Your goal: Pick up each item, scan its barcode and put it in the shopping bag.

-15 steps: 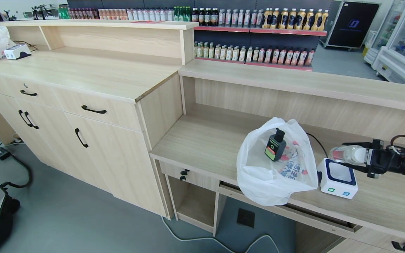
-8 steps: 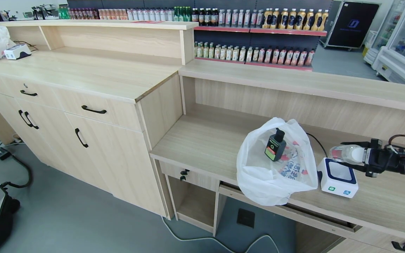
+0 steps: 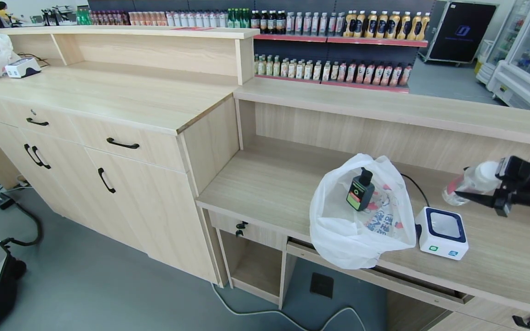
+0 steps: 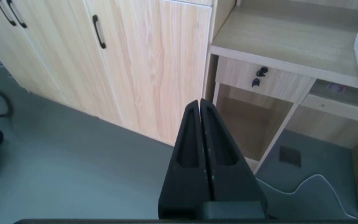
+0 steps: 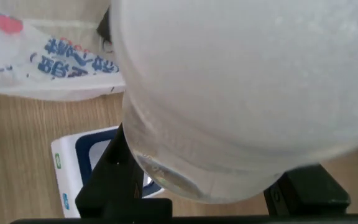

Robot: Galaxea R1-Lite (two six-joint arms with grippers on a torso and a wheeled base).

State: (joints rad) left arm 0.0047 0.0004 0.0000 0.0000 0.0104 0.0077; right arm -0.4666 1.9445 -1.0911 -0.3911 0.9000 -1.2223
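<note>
Right claw (image 3: 463, 190) is gripping a clear bottle (image 3: 469, 182) with a white cap, holding it tilted in the air above the table (image 3: 269, 184), off to the right of the white scanner (image 3: 443, 232) and not over its window. Left claw (image 4: 199, 111) is hanging over the floor beside the cupboard doors with its fingers pressed together, holding nothing.

The white shopping bag (image 3: 338, 230) is sitting just left of the scanner with its mouth gaping upward, and a dark bottle (image 3: 360, 191) is standing inside it.

I am judging the scanning step to be in hand for the clear bottle. Whether its code has been read is not showing. If it has not, the next move is calling for lowering the bottle with its label facing the scanner window; if it has, the bottle is needing a carry across the scanner to the bag's mouth, clear of the dark bottle.

The barcode itself is not showing anywhere. In the right wrist view the bottle (image 5: 241, 93) is covering part of the scanner (image 5: 79, 168) and bag (image 5: 42, 62). The claw's upper finger is hiding behind the bottle in the head view.
</note>
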